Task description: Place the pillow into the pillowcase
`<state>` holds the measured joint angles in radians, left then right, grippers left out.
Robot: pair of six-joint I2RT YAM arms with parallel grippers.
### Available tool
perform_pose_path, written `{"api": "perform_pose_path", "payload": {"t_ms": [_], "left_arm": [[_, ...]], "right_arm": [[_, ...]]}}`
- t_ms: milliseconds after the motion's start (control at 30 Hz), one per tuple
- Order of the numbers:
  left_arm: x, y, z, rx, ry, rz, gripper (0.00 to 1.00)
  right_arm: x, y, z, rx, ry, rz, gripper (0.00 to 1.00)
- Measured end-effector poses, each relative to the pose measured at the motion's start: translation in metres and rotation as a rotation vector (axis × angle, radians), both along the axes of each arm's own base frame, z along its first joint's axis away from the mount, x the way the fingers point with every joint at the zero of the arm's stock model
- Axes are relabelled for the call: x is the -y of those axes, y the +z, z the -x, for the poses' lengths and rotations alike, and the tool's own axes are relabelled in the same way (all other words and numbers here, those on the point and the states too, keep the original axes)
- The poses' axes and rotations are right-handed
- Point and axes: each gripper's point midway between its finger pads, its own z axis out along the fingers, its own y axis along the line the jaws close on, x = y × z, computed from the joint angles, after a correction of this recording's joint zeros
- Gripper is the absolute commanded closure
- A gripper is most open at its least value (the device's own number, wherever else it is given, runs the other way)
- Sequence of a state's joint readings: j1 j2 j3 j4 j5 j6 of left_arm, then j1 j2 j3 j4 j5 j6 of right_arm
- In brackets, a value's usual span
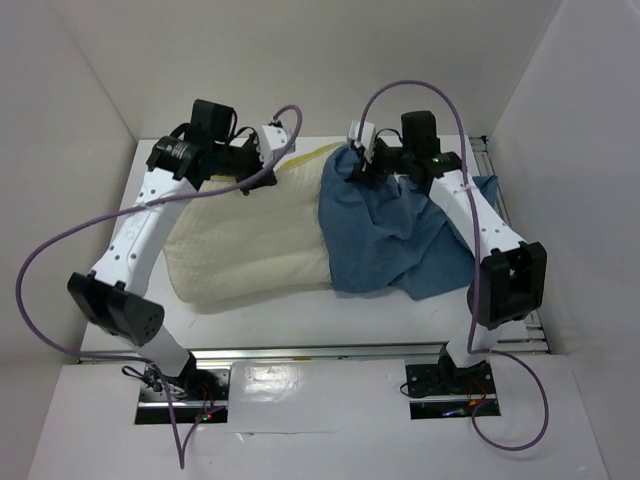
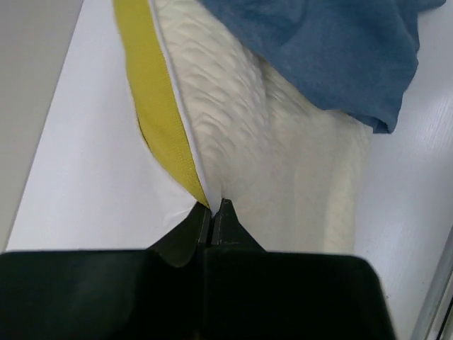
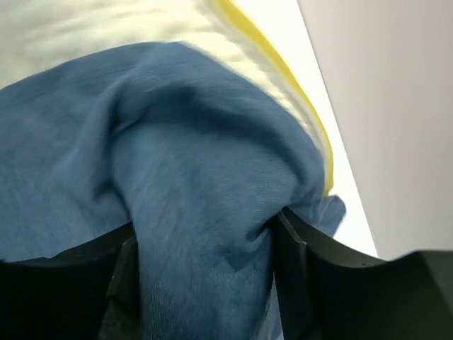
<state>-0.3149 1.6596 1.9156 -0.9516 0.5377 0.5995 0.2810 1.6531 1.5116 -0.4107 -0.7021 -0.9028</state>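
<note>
Left fingers (image 2: 219, 221) clamped on cream quilted pillow (image 1: 250, 250) edge | right fingers (image 3: 294, 248) apart around denim-blue cloth pillowcase (image 1: 390, 235) | step: sleeving, part-covered | next: regrip, pull leftward

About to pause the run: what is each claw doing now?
Left claw: closed on the yellow edge of the pillow.
Right claw: apart around a fold of the pillowcase; grip cannot be told.
</note>
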Motion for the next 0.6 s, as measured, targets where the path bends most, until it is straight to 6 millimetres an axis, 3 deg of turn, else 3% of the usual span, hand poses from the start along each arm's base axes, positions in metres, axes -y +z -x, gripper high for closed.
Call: {"api": "perform_pose_path", "payload": {"t_ms": [133,300,467,600], "left_arm": [[0.008,0.005,0.026,0.122,-0.05,-0.042,1.0],[0.021,-0.017,0.052,0.202,-0.123,-0.105,1.0],[0.028,-0.017,0.063,0.276,-0.162,-0.139,1.0],[0.028,-0.016,0.06,0.298,-0.152,-0.144,1.0]], "right_arm": [[0.007,0.034,-0.028,-0.112,-0.107,-0.111,0.36],[0.03,0.069,-0.064,-0.255,-0.216,-0.266,0.36],[0.043,0.062,-0.076,-0.464,-0.25,-0.366,0.33],[0.04,0.044,-0.065,-0.606,-0.233,-0.379,0.32]]}}
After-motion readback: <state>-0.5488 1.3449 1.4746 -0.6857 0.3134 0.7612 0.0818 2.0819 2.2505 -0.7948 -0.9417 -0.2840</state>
